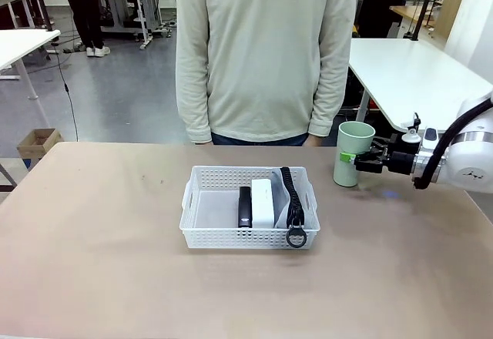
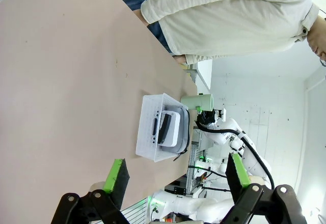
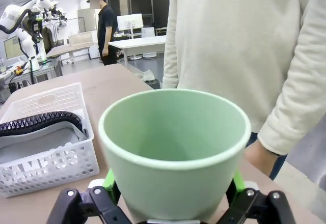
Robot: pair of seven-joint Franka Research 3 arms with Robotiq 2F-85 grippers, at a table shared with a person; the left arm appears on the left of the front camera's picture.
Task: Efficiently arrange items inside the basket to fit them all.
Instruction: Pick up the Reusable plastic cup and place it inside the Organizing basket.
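The white basket (image 1: 202, 208) sits mid-table; its right half holds a black stapler (image 1: 245, 206), a small white box (image 1: 263, 203) and a grey pouch (image 1: 283, 200) standing on edge, zipper up. The pale green cup (image 1: 354, 152) stands upright on the table to the basket's right. My right gripper (image 1: 358, 159) reaches in from the right with its green pads against the cup's sides. In the right wrist view the cup (image 3: 173, 147) sits between the fingers (image 3: 109, 179), and the basket (image 3: 46, 168) is to the left. My left gripper (image 2: 175, 178) is open and empty, high over the table.
A person in a cream sweater (image 1: 266, 46) stands at the table's far edge, just behind the basket and cup. The basket's left half (image 1: 216, 212) is bare. Another white table (image 1: 408, 69) stands at the back right.
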